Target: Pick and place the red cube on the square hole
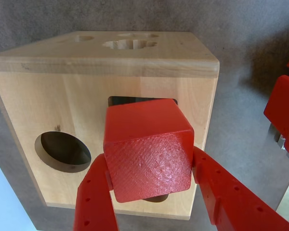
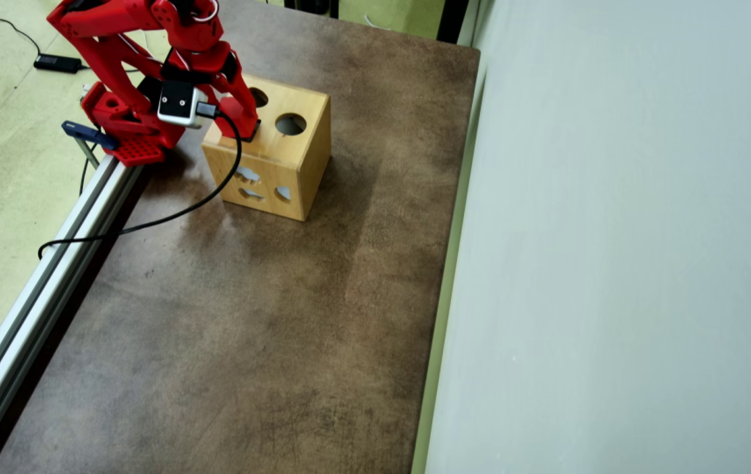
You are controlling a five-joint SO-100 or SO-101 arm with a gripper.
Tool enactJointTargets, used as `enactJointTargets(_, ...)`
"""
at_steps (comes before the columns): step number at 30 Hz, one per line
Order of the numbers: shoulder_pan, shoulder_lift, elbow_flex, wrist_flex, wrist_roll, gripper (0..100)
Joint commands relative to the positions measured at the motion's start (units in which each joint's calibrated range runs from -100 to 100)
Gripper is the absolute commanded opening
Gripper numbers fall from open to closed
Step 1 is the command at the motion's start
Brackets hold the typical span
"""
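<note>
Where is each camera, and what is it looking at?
Wrist view: rides on the arm just behind the pincer, looking along its red fingers at the red cube over the square hole.
Overhead view: high above the table, looking down on the whole red arm.
Both show the wooden box.

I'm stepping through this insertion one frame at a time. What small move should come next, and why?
Probably ease the red cube straight toward the square hole, squaring it first: the fingers grip it right over the hole in the wooden box, but it looks slightly twisted.
</note>
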State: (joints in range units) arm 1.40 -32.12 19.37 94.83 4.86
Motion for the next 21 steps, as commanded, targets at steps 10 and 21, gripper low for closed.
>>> enactJointTargets(10, 0.0, 0.2, 3.3, -1.0, -0.2, 1)
enactJointTargets(21, -0.3, 8.9, 3.3, -1.0, -0.2, 1)
